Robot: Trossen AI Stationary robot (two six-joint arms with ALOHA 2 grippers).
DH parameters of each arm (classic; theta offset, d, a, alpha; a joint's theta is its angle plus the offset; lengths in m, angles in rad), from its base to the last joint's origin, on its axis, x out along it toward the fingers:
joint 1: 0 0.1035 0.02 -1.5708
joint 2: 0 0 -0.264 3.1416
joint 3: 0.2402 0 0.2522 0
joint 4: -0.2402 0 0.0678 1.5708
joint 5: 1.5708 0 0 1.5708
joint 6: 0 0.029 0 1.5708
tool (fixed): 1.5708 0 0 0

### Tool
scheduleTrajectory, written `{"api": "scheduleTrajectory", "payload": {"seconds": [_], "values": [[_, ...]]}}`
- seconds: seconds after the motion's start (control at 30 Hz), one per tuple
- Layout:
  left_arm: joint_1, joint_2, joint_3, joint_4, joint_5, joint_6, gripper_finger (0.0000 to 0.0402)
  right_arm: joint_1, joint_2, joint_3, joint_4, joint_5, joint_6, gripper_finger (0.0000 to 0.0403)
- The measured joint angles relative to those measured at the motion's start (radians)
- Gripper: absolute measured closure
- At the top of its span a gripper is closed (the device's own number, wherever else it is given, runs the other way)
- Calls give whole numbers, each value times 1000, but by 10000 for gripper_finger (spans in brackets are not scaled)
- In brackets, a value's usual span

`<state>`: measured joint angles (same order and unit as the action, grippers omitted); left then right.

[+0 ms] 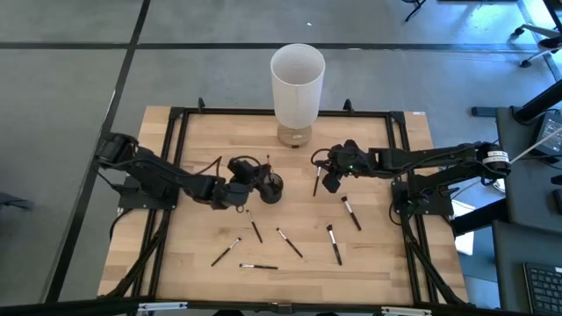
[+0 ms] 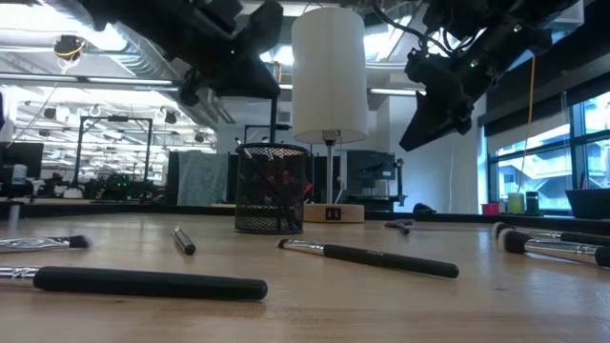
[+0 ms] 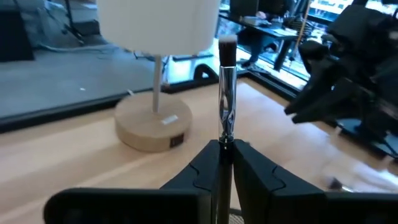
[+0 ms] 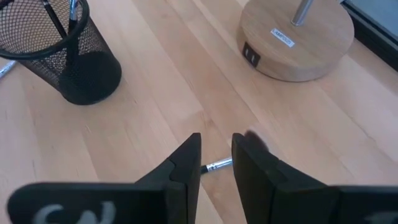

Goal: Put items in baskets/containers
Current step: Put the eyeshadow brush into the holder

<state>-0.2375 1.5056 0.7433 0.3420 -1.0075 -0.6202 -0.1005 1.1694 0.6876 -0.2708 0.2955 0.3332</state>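
You get the high view straight down over the whole counter [image 1: 290, 272]. The low view sits at counter level, close to the boards, facing across into the room. Both share the mesh cup [image 1: 271, 188] and the white lamp [image 1: 297, 83]. The left wrist view looks level past its fingers [image 3: 255, 171] at the lamp base; the right wrist view tilts down near the boards, catching that base and the cup.

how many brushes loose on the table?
7: one brush under the right gripper, six in front of the cup. More stand in the cup, some maybe hidden; the left gripper holds another.
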Motion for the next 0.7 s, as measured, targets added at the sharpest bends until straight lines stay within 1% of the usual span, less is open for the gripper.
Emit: {"api": "scheduleTrajectory", "payload": {"seconds": [0.1,0.2,0.3,0.5,0.63,0.7], "values": [[-5,15,0,0,13,-3,366,0,0,0,-4,0,0,313],[-14,31,0,-1,-1,0,357,0,0,0,-4,0,0,313],[-18,41,0,-1,-18,2,343,0,0,0,-4,0,0,313],[-17,47,0,-1,-17,13,309,0,0,0,-3,0,-5,313],[-17,41,0,-3,-6,104,289,0,0,0,-3,0,-5,313],[-18,25,0,-3,25,160,283,0,0,0,-3,0,-5,313]]}}
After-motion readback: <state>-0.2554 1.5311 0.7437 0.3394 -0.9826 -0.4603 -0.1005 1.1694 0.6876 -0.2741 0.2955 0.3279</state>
